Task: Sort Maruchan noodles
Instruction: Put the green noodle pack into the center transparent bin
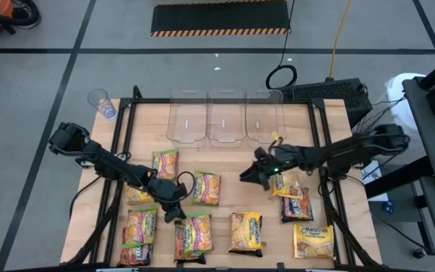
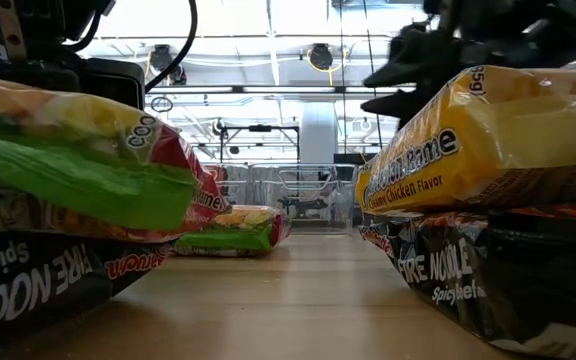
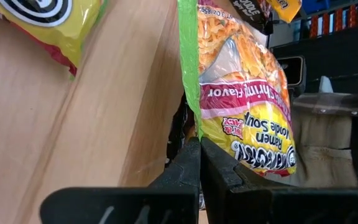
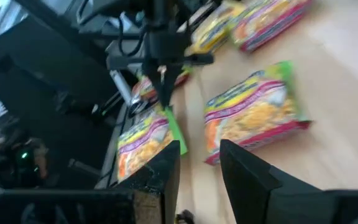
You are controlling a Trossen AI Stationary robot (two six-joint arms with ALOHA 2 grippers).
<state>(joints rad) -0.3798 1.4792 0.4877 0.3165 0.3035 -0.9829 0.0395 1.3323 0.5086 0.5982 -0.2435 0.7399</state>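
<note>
— Where do we have the noodle packet (image 1: 193, 233)?
— Lower left of centre on the counter (image 1: 225, 162), long axis top-to-bottom, green edge pinched by our left fingers (image 1: 175, 213).
— And our right fingers (image 1: 249, 175)?
— Apart, empty, mid-frame.

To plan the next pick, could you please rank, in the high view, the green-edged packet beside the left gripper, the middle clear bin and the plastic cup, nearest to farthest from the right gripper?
From the right gripper:
1. Green-edged packet, on its left.
2. Middle clear bin, at the table's far edge.
3. Plastic cup, on the table's far-left corner.
</note>
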